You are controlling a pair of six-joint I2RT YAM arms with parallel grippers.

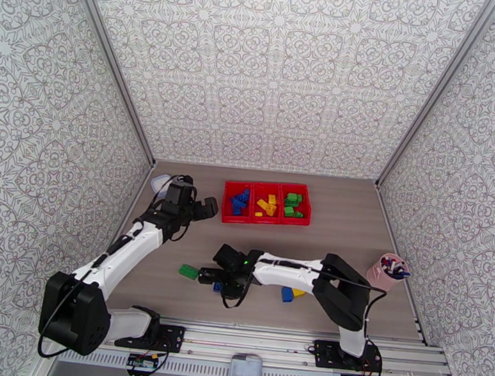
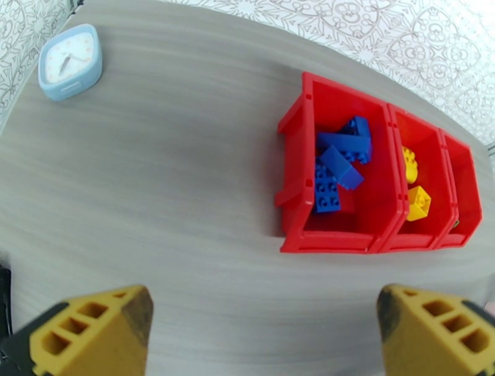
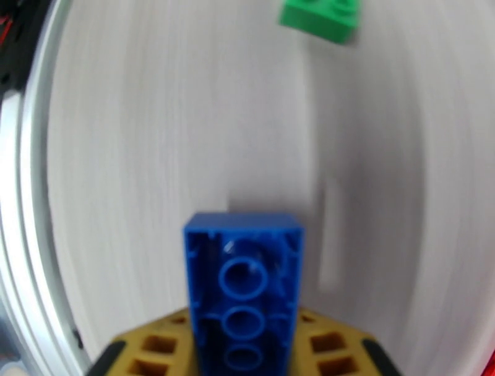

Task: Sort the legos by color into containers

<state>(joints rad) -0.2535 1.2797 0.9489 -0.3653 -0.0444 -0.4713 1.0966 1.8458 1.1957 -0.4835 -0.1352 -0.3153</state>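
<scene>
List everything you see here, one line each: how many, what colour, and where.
red tray: one, red, three compartments, far middle of the table
tray blue legos: about four, blue, left compartment
tray yellow legos: several, yellow, middle compartment
tray green legos: several, green, right compartment
loose green lego: one, green, on the table, near left
loose blue lego: one, blue, beside the right arm
loose yellow lego: one, yellow, next to it
held blue lego: one, blue, underside showing
clock: one, light blue, far left corner
cup: one, pinkish, holding markers, right edge
left gripper: open, left of the tray
right gripper: shut on the held blue lego
</scene>
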